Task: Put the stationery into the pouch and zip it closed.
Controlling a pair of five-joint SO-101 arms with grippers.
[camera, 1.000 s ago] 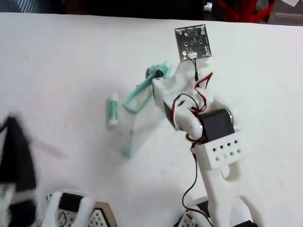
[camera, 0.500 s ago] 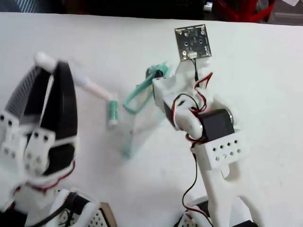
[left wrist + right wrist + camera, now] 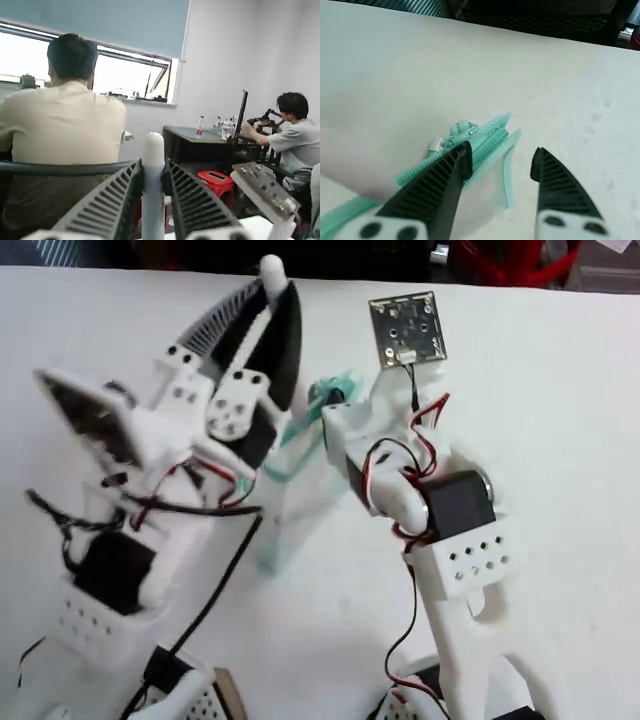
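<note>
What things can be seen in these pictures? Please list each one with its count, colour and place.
pouch: one, clear with a teal zipper, lying on the table between the two arms.
pen: one, white, in the left gripper, its rounded tip sticking out past the fingertips.
table: one, white, under the arms and the pouch.
stool: one, red, in the room behind.
left gripper: one, black and grey fingers, up off the table, shut on the pen.
right gripper: one, black fingers, open, low at the pouch's zipper end.
</note>
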